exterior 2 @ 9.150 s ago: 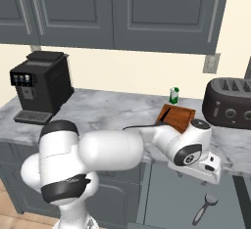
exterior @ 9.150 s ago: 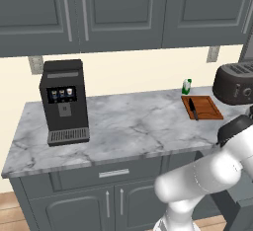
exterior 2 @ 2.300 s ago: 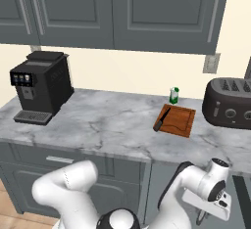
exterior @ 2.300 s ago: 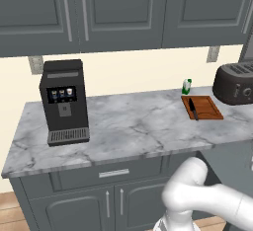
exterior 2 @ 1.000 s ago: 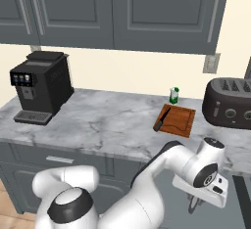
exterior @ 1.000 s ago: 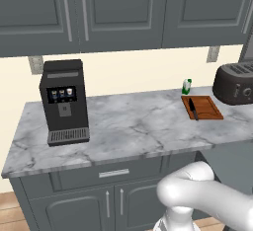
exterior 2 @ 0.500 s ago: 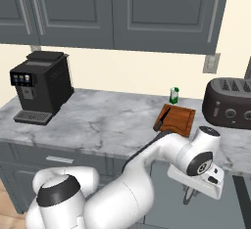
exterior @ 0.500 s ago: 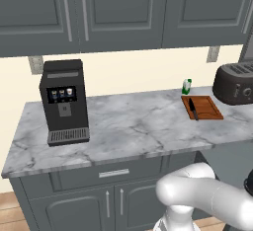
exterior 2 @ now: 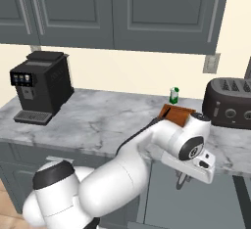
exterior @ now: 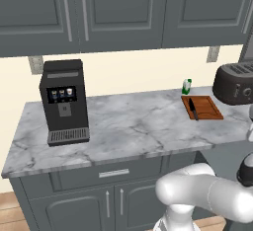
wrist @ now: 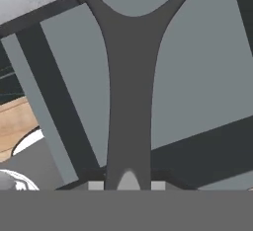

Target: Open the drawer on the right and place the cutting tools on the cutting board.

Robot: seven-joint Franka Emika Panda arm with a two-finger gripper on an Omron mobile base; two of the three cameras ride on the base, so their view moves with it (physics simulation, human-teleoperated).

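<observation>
Now the pincer (exterior 2: 182, 180) grips the peeler (wrist: 129, 77) above the drawer (wrist: 197, 67).

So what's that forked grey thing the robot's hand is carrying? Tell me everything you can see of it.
It is a peeler-like tool, slim and plain dull grey; its material is hard to tell. A straight handle widens into a two-pronged fork at the far end. The gripper is shut on the handle's near end, so the tool hangs below the hand, in front of the slate-grey cabinet just under the marble counter's edge. Nothing else touches it.
</observation>
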